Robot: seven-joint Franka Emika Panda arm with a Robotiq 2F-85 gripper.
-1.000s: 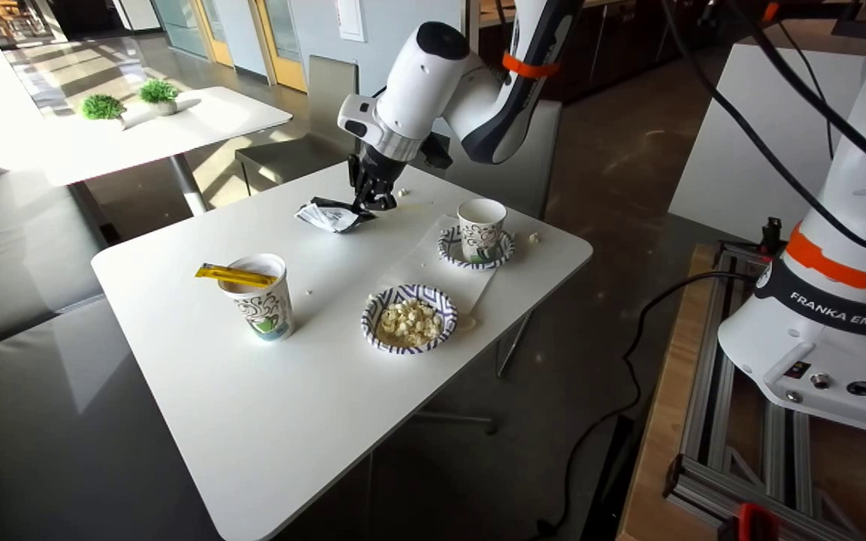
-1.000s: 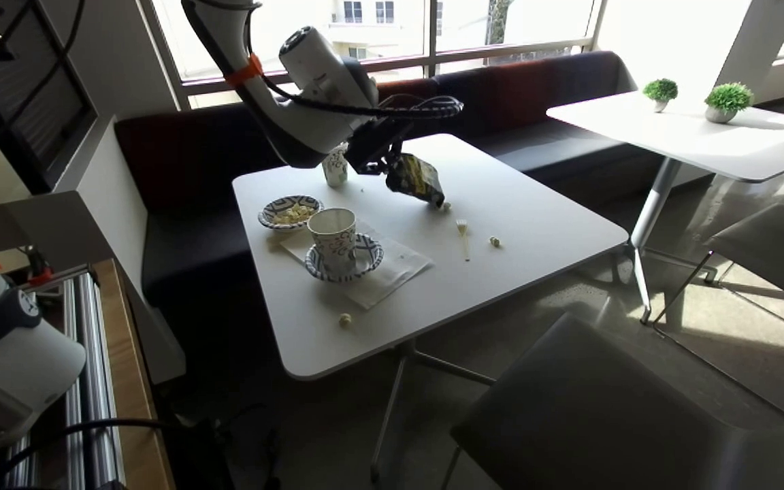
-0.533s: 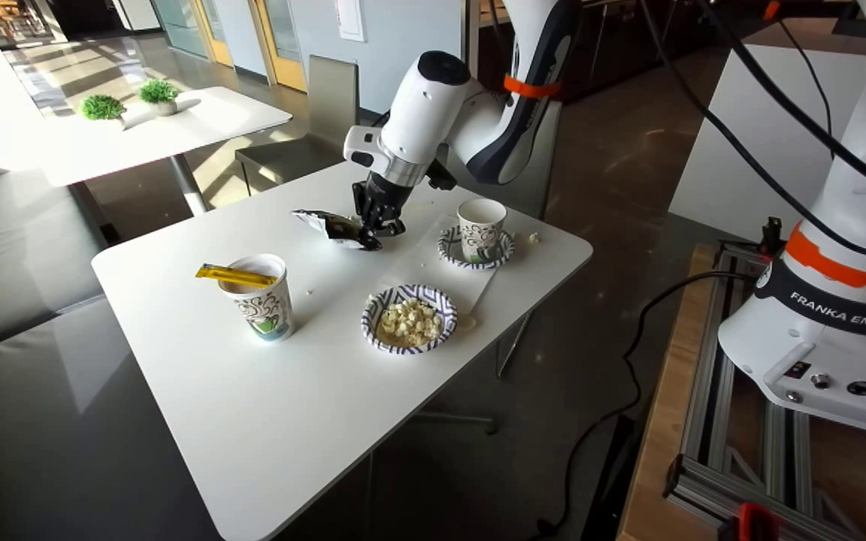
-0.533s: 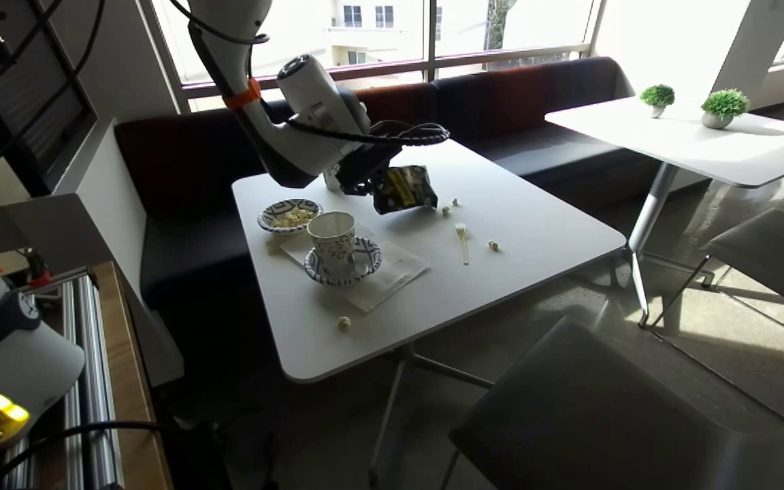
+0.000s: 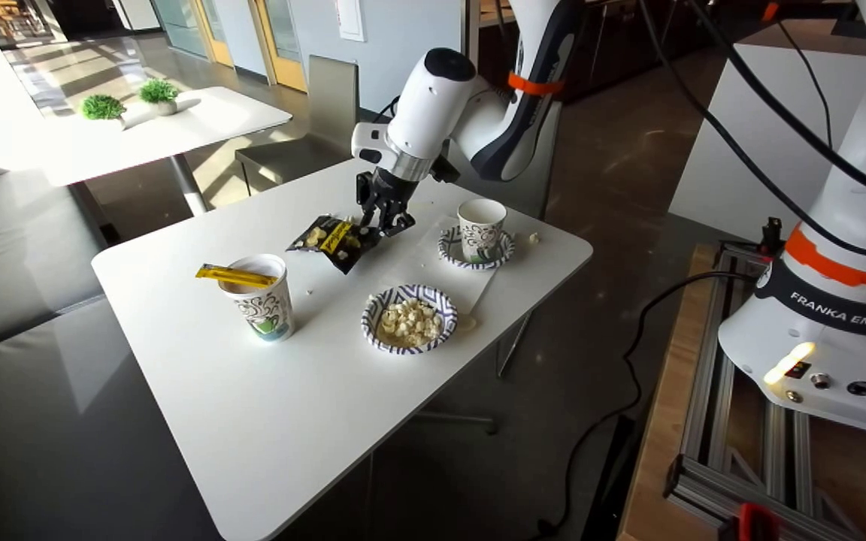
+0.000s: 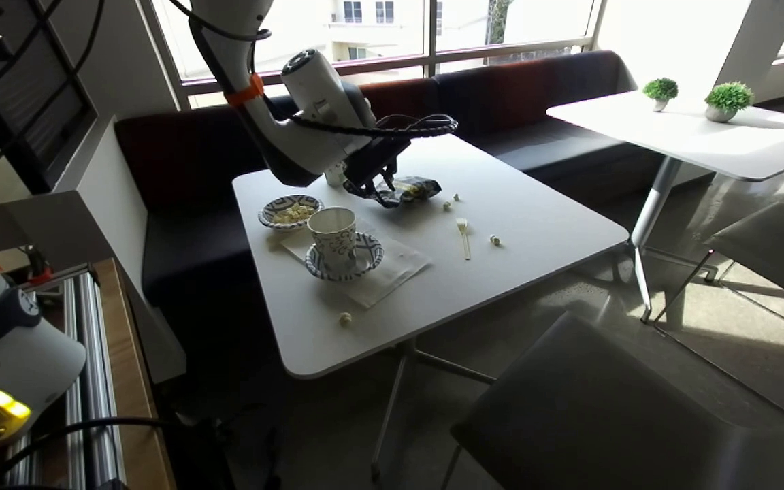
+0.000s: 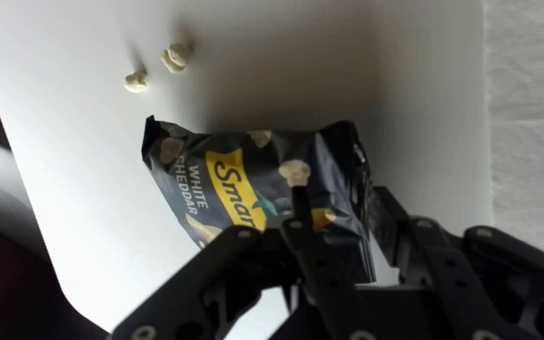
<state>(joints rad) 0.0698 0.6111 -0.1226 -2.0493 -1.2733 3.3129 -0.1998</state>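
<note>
The snack bag (image 5: 335, 239) is on or just over the white table (image 5: 267, 406); which of the two is hard to tell. It should handle as light, soft and slippery, best pinched at its right-hand end in the wrist view, where the gripper (image 7: 341, 198) has its jaws apart. Left to right in an exterior view: one cup (image 5: 261, 309) with one yellow packet (image 5: 237, 276), the single snack bag, one bowl (image 5: 444, 304) of popcorn (image 5: 410, 323), one further cup (image 5: 480, 229) in one further bowl (image 5: 508, 248)
</note>
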